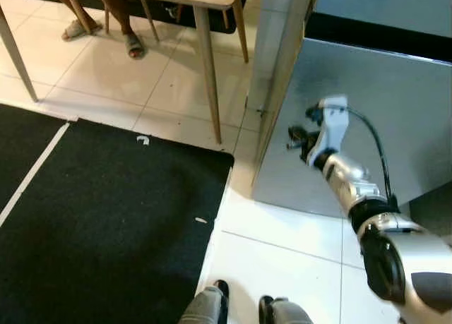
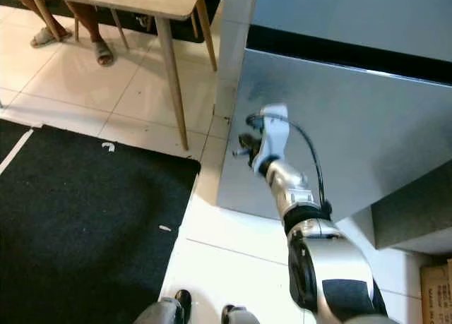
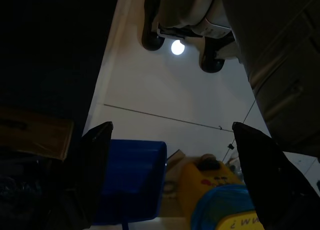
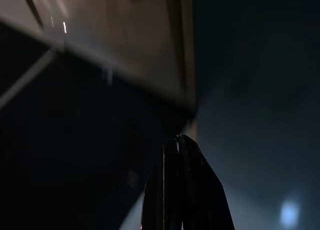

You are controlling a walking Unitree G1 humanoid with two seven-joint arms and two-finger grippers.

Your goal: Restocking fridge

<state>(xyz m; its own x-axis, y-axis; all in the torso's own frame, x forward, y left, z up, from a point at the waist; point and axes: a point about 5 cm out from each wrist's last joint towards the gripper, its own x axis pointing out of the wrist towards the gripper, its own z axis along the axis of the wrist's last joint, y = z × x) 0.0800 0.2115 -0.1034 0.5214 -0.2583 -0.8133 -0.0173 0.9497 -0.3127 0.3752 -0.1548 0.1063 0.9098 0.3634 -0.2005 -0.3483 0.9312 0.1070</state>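
My right pincer is pressed together, with nothing in it. It is moving fast in front of the grey fridge door, near the door's edge, maybe to push it or pull it. I can't tell which. My left pincer is wide apart and hangs low over the white floor. Under it are a blue box and a yellow bottle, maybe for the fridge. Its blue label has letters, too cut off to read.

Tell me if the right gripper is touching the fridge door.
Cannot tell. In the eye views the right gripper overlaps the fridge door near its left edge, but no contact line or gap shows. The right wrist view shows shut fingers against dark surfaces.
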